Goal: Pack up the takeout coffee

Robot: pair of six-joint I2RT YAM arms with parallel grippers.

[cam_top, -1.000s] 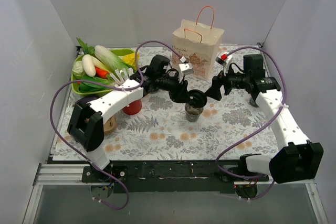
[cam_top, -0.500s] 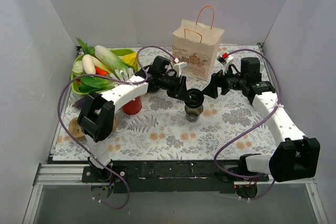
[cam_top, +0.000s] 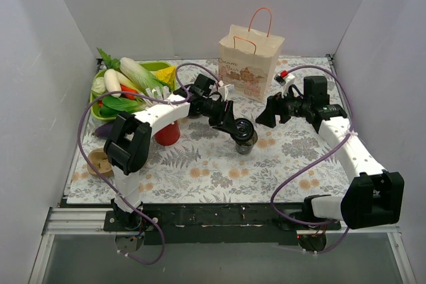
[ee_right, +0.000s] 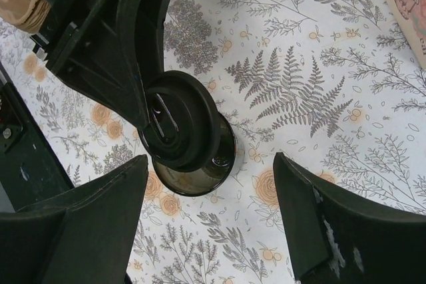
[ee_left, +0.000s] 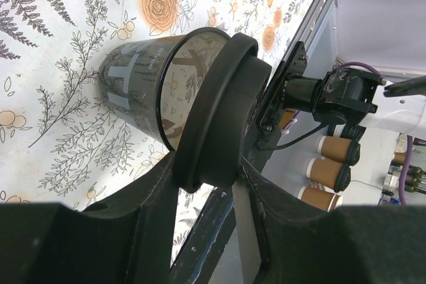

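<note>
Pinching the lid (ee_left: 219, 98) tilted over the cup (ee_left: 130, 91) just beyond its tips, the left tool (ee_left: 210, 181) could topple it by pressing unevenly; the spread right tool (ee_right: 212, 164) steadies nothing.

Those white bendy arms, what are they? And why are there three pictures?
They are two robot arms, each ending in a two-finger pincher. The big picture looks down from above. The other two come from small cameras on the wrists. On the flowery mat stand a paper bag, a green tray of vegetables, a red cup and a dark cup. The left gripper pinches a round black lid, tilted against the dark cup's rim, not pressed on. The right gripper hangs open nearby, holding nothing.
</note>
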